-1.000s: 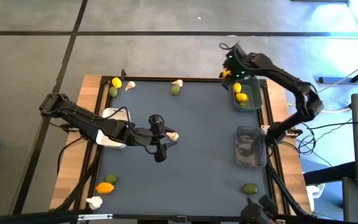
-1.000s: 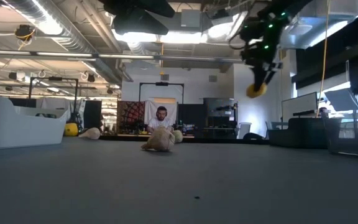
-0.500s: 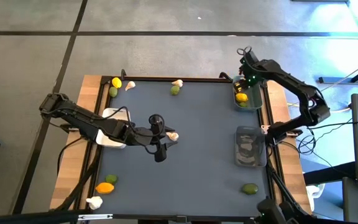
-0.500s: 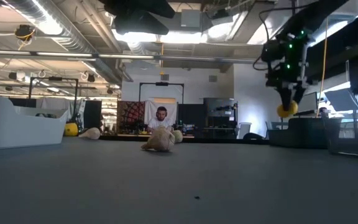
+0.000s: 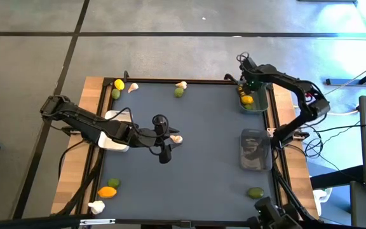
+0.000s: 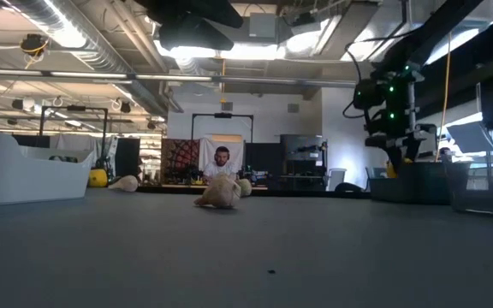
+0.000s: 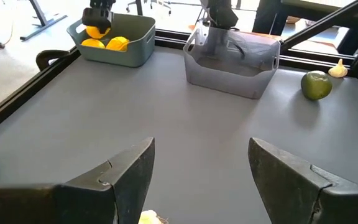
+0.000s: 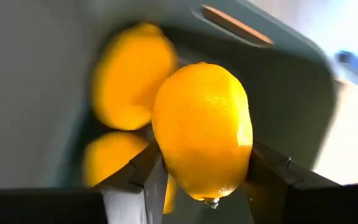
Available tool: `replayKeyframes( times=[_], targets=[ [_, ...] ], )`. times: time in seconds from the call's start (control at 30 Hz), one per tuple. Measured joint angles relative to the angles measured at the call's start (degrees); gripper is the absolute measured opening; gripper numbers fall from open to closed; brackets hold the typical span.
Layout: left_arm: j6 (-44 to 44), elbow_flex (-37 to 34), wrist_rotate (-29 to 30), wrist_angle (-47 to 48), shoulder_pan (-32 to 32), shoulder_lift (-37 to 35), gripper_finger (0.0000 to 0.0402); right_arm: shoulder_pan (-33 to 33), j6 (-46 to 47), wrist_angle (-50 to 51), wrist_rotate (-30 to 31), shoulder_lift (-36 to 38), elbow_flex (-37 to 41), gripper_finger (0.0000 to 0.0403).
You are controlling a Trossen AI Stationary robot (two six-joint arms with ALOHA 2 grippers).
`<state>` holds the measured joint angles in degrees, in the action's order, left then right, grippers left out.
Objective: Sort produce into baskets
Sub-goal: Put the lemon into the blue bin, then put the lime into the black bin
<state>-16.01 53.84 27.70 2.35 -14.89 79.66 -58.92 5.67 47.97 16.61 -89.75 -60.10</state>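
My right gripper [image 5: 247, 90] is over the blue-grey basket [image 5: 260, 102] at the table's far right, shut on a lemon [image 8: 204, 130]. Two more lemons [image 8: 131, 74] lie in that basket below it. My left gripper [image 5: 167, 140] hovers open at mid-table. A garlic bulb [image 5: 177, 138] rests on the mat just by its fingertips and shows at the edge of the left wrist view [image 7: 148, 218]. The dark grey basket [image 5: 257, 150] stands at the right edge. The white basket [image 5: 115, 118] is under my left arm. My right gripper pinches the lemon between its two fingers, one on each long side [image 8: 162, 158]. The fingers [image 8: 267, 171] come steeply from above and run along the lemon's length. The lemon hangs clear, just above the lemons in the blue-grey basket.
Loose produce lies around the mat: a lemon [image 5: 119, 84], lime [image 5: 115, 94] and garlic [image 5: 133, 88] at the far left; garlic [image 5: 181, 84] and a lime [image 5: 178, 92] at far centre; a lemon [image 5: 108, 191], lime [image 5: 113, 183] and garlic [image 5: 96, 207] near left; a lime [image 5: 255, 193] near right.
My right gripper has carried the lemon from above the table's far edge toward the right and down, turning as it went. It is now low over the blue-grey basket, still shut on the lemon.
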Motion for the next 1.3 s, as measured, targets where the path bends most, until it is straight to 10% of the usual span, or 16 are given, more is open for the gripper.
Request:
replayKeyframes(
  times=[0.67, 1.3],
  targets=[
    [0.1, 0.0, 0.0, 0.0, 0.0, 0.0, 0.0255, 0.1, -2.9, 4.8, -1.3, -0.9, -2.9, 0.0258],
    [1.4, 0.0, 0.0, 0.2, 0.0, 0.0, 0.0255, 2.9, 4.6, 13.1, -14.8, 5.6, 0.6, 0.0260]
  ],
)
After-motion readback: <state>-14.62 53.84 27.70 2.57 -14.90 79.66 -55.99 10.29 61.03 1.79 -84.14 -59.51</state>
